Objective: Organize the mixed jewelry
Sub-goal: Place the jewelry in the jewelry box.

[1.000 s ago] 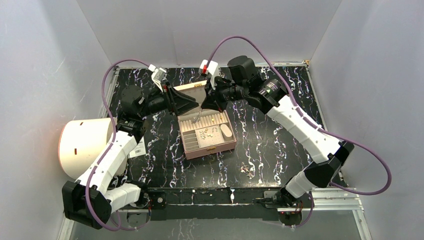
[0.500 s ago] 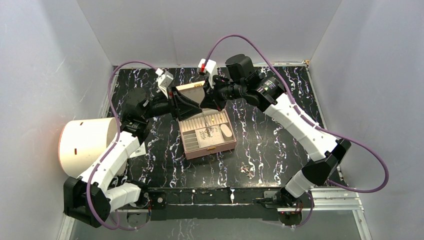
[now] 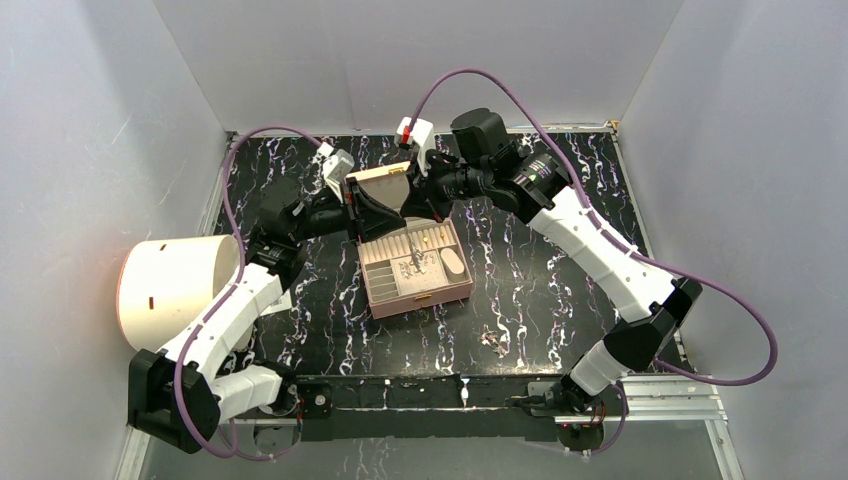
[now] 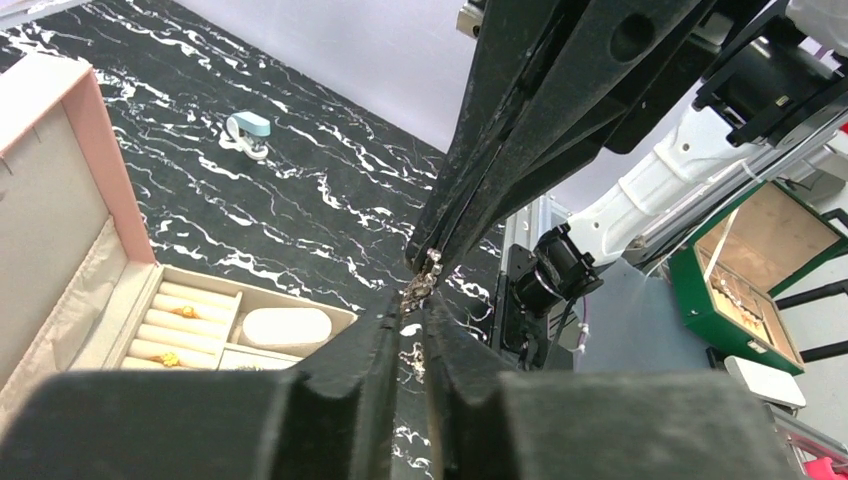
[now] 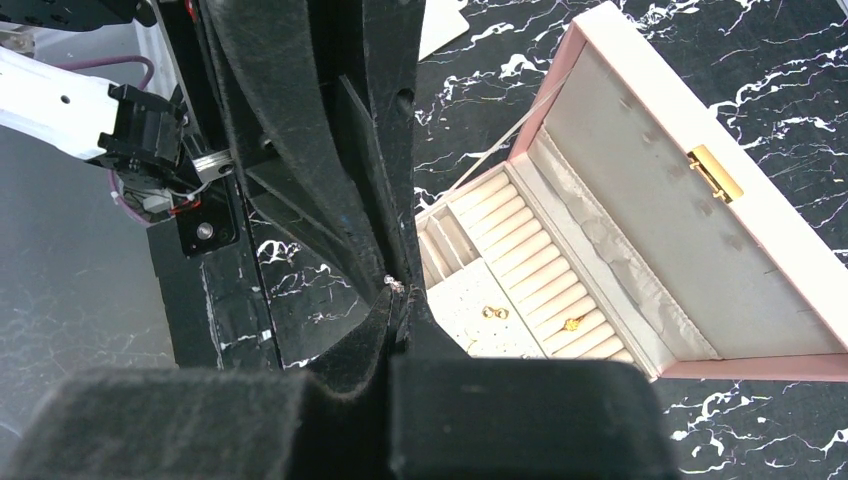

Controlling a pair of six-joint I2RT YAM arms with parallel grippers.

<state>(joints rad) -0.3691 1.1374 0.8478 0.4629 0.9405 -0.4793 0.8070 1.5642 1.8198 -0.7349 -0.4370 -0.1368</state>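
Note:
Above the open pink box my two grippers meet tip to tip. My right gripper is shut on a tiny silvery chain piece. My left gripper has its jaws almost together, closing on the upper end of that same chain. Small gold rings lie in the box's tray, and another gold piece sits in the ring rolls. More mixed jewelry lies loose on the black marbled table in front of the box. A pale blue bit lies farther off on the table.
The box lid stands open behind the tray. A white oval pad fills one compartment. A large cream cylinder lies at the left table edge. A white tag peeks out under the left arm. Grey walls surround the table.
My left gripper has moved slightly beside the right gripper's tips and closed from wide open onto the chain. The right gripper has stayed shut and barely moved.

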